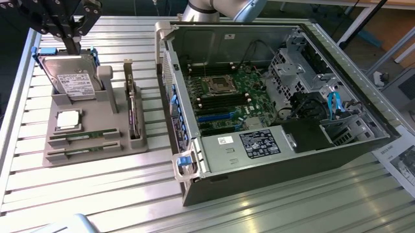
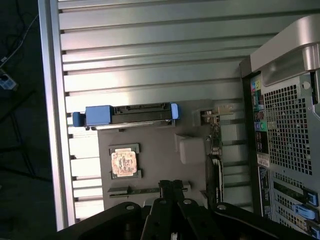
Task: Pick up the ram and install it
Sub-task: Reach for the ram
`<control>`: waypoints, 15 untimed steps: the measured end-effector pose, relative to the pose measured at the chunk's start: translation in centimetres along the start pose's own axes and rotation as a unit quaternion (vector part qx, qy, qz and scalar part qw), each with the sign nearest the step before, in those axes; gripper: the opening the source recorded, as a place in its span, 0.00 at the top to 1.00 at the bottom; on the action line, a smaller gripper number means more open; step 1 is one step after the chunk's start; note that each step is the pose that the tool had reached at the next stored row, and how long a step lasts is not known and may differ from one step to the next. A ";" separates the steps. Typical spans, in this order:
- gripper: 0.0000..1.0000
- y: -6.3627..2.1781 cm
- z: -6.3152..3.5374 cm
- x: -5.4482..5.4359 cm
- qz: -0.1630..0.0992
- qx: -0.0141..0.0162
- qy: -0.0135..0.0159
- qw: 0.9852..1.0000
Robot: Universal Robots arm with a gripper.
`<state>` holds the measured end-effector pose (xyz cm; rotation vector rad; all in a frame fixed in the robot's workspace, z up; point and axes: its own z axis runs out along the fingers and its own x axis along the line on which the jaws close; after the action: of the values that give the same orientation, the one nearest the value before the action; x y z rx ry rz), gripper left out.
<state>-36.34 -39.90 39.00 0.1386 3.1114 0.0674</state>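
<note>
Two green ram sticks (image 1: 84, 136) lie edge-up in the front slots of a grey holder (image 1: 97, 158) on the exterior view's left. One ram stick (image 2: 127, 191) shows in the wrist view as a thin dark strip, partly hidden behind my fingers (image 2: 165, 186). My black gripper (image 1: 71, 47) hangs high over the holder's far end, in front of the hard drive (image 1: 75, 80). In the wrist view my gripper (image 2: 170, 186) is shut with nothing in it. The open computer case (image 1: 363, 141) with its motherboard (image 1: 227, 99) lies on the exterior view's right.
The holder also carries a hard drive (image 2: 130, 115) with blue brackets, a square silver processor (image 1: 69, 120) and an upright expansion card (image 1: 133, 116). The case's rear panel (image 2: 285, 125) sits beside the holder. Everything rests on a ribbed metal table (image 1: 272, 213).
</note>
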 end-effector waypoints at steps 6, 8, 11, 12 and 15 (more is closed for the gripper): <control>0.90 -0.89 -0.03 -0.1 0.000 0.000 0.000 1.000; 0.90 -1.29 -0.05 -0.1 0.000 0.000 0.000 1.000; 0.90 -1.86 -0.08 -0.2 0.000 0.000 0.000 1.000; 0.90 -2.11 -0.09 -0.2 0.000 0.000 0.000 1.000; 0.90 -2.24 -0.09 -0.2 0.000 0.000 0.000 1.000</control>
<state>-36.34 -42.15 39.00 0.1388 3.1113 0.0674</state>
